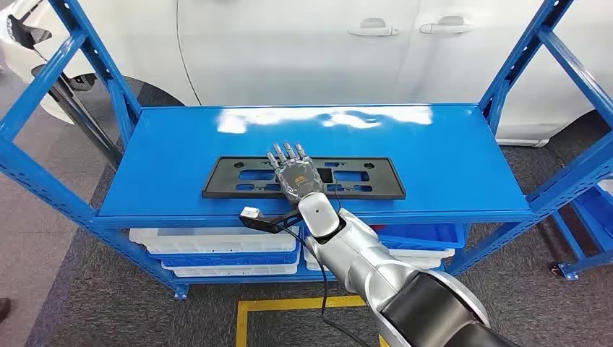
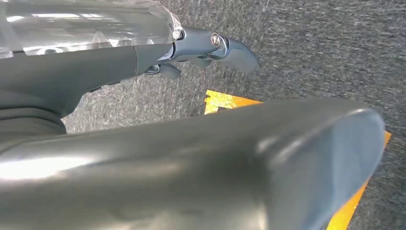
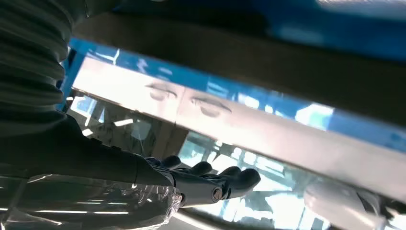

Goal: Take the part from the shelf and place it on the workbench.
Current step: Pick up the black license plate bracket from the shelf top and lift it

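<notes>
task barely started, by the look of it. the part, a flat black plate with cutouts, lies on the blue shelf top, near the front edge, middle of the board. no bench in any frame, so pick, carry and place all look left to do.

left to right in the head view: shelf upright, part, then the right hand reaching in from below over the part's middle, fingers straight and slightly spread, palm down. it sits over or on the plate; i can't tell if it touches. nothing gripped.

white bins and a blue one sit on the lower level. a white car stands behind the shelf.

view differences: the left wrist view gives the left hand hanging over grey carpet and a yellow floor line, fingers loosely extended, holding nothing. the right wrist view shows the right hand's fingers extended, with nothing in them, against blurred reflections; contact with the part isn't readable there either.
</notes>
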`<act>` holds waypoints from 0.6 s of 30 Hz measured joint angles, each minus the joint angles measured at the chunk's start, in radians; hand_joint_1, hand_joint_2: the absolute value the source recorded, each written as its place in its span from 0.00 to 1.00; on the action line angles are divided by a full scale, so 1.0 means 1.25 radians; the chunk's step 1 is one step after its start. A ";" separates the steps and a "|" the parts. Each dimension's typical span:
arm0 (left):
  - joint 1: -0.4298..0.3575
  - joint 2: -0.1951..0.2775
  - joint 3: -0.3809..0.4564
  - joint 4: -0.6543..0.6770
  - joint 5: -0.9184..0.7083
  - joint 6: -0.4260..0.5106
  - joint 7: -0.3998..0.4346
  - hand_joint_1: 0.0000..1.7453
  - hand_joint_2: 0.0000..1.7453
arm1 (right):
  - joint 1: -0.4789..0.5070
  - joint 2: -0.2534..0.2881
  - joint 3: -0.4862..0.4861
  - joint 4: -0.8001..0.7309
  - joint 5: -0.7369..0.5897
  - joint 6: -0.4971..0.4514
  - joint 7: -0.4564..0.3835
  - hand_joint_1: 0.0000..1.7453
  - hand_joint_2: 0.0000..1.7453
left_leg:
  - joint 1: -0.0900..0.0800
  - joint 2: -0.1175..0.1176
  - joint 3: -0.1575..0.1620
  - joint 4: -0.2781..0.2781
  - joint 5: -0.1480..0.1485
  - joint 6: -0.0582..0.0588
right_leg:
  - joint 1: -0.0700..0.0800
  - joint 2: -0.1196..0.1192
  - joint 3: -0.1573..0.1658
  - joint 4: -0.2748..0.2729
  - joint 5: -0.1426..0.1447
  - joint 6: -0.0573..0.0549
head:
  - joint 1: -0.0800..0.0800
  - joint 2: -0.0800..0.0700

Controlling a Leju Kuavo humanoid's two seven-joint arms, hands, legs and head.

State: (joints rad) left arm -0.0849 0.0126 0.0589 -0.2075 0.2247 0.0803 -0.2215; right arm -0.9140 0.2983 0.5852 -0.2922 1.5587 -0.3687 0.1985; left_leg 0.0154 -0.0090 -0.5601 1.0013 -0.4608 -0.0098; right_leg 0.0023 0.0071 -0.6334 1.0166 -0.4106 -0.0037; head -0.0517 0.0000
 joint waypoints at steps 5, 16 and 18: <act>0.002 0.000 0.004 0.000 -0.001 -0.001 -0.002 0.00 0.00 | -0.003 0.006 0.001 0.000 0.000 0.041 0.009 0.20 1.00 | 0.004 0.003 -0.030 0.082 -0.052 -0.016 | -0.004 -0.001 0.015 -0.013 -0.002 -0.018 | 0.000 0.000; 0.000 0.001 0.011 0.000 -0.005 -0.004 -0.010 0.00 0.00 | -0.002 0.008 0.001 0.007 -0.001 0.073 0.016 1.00 1.00 | -0.004 0.002 -0.020 0.003 0.019 0.004 | 0.007 0.002 0.026 -0.009 -0.014 -0.009 | 0.000 0.000; -0.001 0.000 0.012 0.000 -0.005 -0.005 -0.010 0.00 0.00 | -0.002 0.007 0.001 0.007 -0.001 0.077 0.016 1.00 1.00 | 0.000 0.002 -0.017 -0.001 0.022 0.012 | 0.007 0.002 0.024 -0.001 -0.022 -0.001 | 0.000 0.000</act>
State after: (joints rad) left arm -0.0860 0.0120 0.0737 -0.2075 0.2188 0.0738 -0.2337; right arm -0.9169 0.3075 0.5867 -0.2838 1.5573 -0.2720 0.2185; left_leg 0.0151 -0.0059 -0.5814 0.9998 -0.4327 0.0054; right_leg 0.0107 0.0098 -0.6031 1.0157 -0.4384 -0.0046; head -0.0518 0.0000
